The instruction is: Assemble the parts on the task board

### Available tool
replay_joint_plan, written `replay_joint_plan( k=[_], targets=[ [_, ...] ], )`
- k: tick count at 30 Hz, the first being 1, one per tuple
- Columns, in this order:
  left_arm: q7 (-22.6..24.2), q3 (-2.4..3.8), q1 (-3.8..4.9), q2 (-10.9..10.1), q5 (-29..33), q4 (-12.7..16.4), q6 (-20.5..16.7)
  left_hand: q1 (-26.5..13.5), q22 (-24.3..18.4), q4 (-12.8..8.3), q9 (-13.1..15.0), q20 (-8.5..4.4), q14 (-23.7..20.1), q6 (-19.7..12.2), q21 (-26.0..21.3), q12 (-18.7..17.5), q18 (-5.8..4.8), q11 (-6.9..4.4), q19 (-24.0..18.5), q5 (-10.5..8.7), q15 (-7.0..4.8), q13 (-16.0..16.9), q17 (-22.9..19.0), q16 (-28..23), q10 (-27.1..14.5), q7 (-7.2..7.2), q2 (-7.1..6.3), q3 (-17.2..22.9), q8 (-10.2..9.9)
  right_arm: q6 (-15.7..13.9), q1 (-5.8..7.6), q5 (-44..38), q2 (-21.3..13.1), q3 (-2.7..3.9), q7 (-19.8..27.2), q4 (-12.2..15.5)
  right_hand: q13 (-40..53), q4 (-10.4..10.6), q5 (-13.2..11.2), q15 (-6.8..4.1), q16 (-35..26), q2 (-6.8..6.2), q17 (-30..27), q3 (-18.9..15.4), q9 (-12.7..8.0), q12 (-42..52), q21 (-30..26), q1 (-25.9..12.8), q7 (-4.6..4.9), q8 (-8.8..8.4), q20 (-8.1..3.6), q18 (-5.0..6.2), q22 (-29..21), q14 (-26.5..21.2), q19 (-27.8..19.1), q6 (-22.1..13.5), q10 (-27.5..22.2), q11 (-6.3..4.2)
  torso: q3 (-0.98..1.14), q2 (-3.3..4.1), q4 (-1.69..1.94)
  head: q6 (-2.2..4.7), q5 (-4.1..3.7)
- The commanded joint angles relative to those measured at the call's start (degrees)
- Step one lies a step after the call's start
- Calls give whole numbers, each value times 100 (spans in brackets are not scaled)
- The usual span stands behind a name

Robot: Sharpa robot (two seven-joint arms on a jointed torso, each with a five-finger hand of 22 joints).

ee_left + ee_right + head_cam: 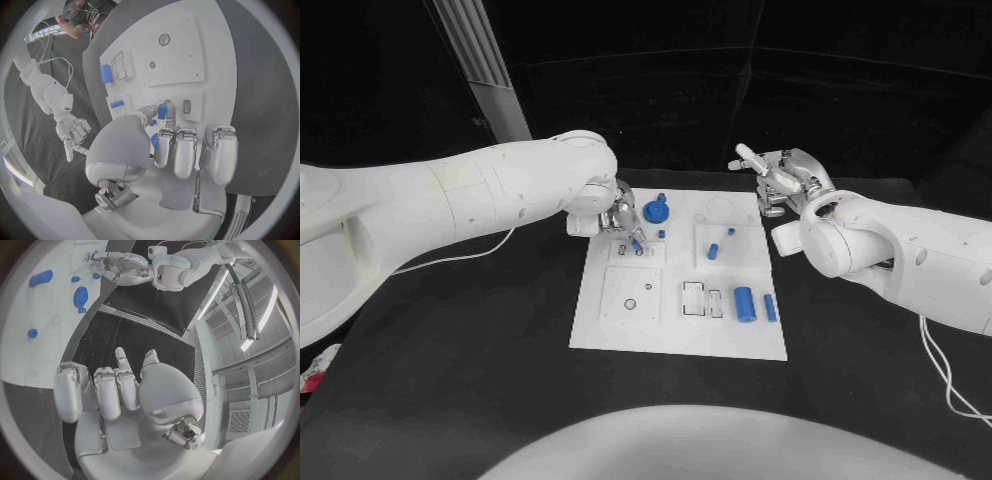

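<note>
A small blue part [164, 110] is pinched by the left hand [617, 215] over the task board [678, 335]; right hand [783, 180] held spread, empty; two blue cylinders [756, 305] lie loose, so assembly judged unfinished.

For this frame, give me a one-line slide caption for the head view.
Left robot hand pinches a small blue part over the task board; right robot hand hovers open behind it.

The white task board [678, 320] lies flat mid-table; small blue parts [747, 303] lie near its right and far edges.
</note>
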Motion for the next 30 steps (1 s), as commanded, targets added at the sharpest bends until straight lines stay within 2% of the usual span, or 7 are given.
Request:
replay_joint_plan(
  k=[1,9,16,20,30],
  targets=[
    [-65,1,3,11,10,-11,43,-22,1508,32,-10,-32,585,64,22,6,-37,-50,603,-251,-38,1506,1510,17,606,1,26,-100,-50,-22,10,-5,5,3,32,0,1506,-7,12,-8,14,12,1509,-32,4,-2,-20,25,-24,21,-5,64,1180,596,104,-9,597,-12,-1,0,2,-1,1],
    [-77,1,0,20,10,-14,47,60,1508,27,-13,-34,585,76,22,6,-37,-57,603,-325,-44,1506,1510,17,606,-9,84,-126,-82,-18,10,-5,9,3,30,-2,1506,-7,12,-8,14,12,1509,-32,4,-2,-20,25,-24,21,-5,64,1180,596,104,-9,597,-12,-2,-1,-4,-1,7],
    [-108,1,-3,31,10,-13,36,80,1508,22,-14,-34,585,76,22,6,-37,-60,603,-326,-45,1506,1510,17,606,-10,99,-124,-88,-18,10,-5,7,3,31,0,1506,-7,12,-8,14,12,1509,-32,4,-2,-20,25,-24,21,-5,64,1180,596,104,-9,597,-12,1,-1,-2,-1,14],
    [-124,1,-4,30,-19,-3,9,212,1508,-41,-9,-37,585,69,22,6,-37,-65,603,-282,-53,1506,1510,17,606,-17,151,-87,-114,-19,10,-5,6,3,33,2,1506,-7,12,-8,14,12,1509,-32,4,-2,-20,25,-24,21,-5,64,1180,596,104,-9,597,-12,1,1,-1,-1,8],
    [-137,1,-17,20,-99,27,-77,240,1508,-56,-7,-37,585,68,22,6,-37,-66,603,-265,-53,1506,1510,17,606,-16,159,-79,-120,-21,10,-5,3,3,34,3,1506,-7,12,-8,14,12,1509,-32,4,-2,-20,25,-24,21,-5,64,1180,596,104,-9,597,-12,-2,-1,-3,-1,9]
  ],
)
